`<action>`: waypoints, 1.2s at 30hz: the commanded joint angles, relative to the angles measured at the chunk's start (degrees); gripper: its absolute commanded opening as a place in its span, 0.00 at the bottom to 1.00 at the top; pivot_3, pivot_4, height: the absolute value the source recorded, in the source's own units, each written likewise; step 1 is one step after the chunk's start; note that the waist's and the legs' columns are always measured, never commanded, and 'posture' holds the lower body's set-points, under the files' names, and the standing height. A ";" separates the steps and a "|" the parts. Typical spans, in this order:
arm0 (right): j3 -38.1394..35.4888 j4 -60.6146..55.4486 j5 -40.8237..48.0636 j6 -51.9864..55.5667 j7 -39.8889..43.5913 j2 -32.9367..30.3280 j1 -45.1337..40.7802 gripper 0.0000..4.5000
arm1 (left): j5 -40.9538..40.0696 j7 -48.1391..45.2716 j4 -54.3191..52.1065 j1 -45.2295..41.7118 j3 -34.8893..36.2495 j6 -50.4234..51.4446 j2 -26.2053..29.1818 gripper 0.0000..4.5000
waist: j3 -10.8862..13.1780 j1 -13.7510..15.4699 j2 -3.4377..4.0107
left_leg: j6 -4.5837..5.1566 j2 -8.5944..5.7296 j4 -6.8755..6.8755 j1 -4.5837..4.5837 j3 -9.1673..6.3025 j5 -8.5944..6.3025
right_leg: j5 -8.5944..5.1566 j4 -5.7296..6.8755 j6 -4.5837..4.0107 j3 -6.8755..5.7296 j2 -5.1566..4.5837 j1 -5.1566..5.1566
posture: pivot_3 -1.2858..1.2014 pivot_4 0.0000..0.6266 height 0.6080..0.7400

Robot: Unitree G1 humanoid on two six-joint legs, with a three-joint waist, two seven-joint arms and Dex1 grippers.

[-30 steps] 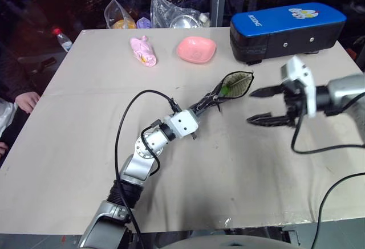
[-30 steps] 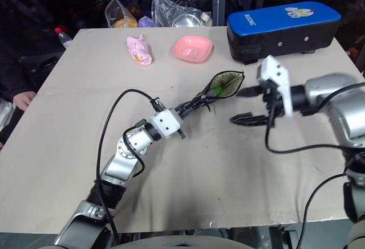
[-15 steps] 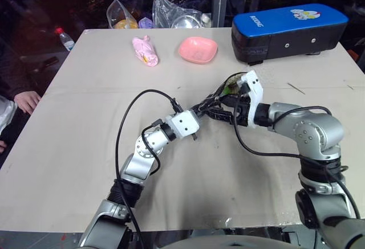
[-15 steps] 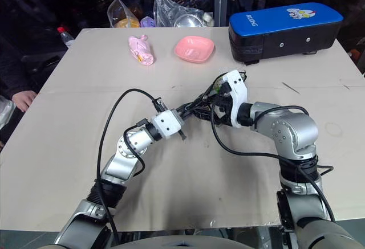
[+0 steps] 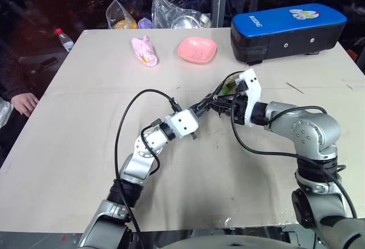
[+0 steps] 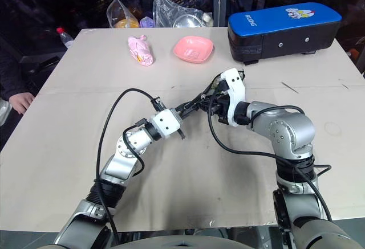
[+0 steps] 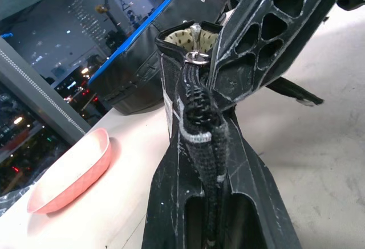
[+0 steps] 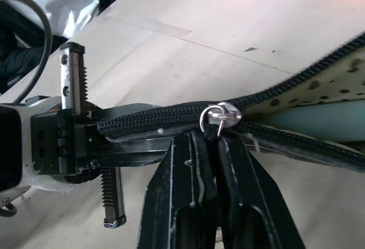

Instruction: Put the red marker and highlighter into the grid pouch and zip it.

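Note:
The grid pouch (image 5: 227,91) hangs lifted over the table between both arms. My left gripper (image 5: 205,107) is shut on its closed end. My right gripper (image 8: 212,139) is shut on the zipper pull (image 8: 215,118), whose silver ring sits just above the fingertips. Behind the slider the zip is closed. Ahead of it the mouth gapes, showing tan dotted lining (image 8: 336,92) and the pale mint body of the highlighter (image 8: 319,115) inside. The red marker is hidden.
A blue-topped black case (image 5: 288,29) stands at the far right. A pink dish (image 5: 197,49), a pink wrapped object (image 5: 144,51) and plastic bags (image 5: 171,11) lie along the back. A person's hand (image 5: 25,102) rests at the table's left edge.
My right gripper came in from the right, open, reached the pouch and closed on the zipper pull. The left gripper kept the pouch still.

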 commanded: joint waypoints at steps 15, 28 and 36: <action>1.99 16.06 -17.90 -25.14 -0.82 -24.16 -3.28 0.01 | -0.69 0.93 -2.28 0.92 0.32 -0.66 0.74 0.00 | 0.02 -0.05 -0.01 | 0.01 0.07 -0.01 0.02 0.13 0.00 | -0.01 -0.02 0.01 0.05 0.03 0.00 | 0.52 0.24 0.96; 0.81 13.36 -13.89 -23.46 0.58 -22.91 -1.51 0.01 | -0.99 0.77 -2.03 0.90 0.46 -0.73 1.06 0.00 | 0.02 0.07 -0.01 | 0.01 0.08 0.00 -0.01 0.13 0.00 | -0.01 -0.05 0.01 0.06 0.01 0.00 | 0.52 0.24 0.96; 2.34 5.63 -7.72 -24.29 15.27 -27.96 4.97 0.61 | -1.43 0.46 -1.52 0.84 0.90 -0.50 1.63 0.00 | 0.02 0.15 -0.02 | 0.02 0.08 0.00 0.00 0.09 -0.01 | -0.01 -0.09 0.01 0.03 0.00 0.04 | 0.52 0.24 0.96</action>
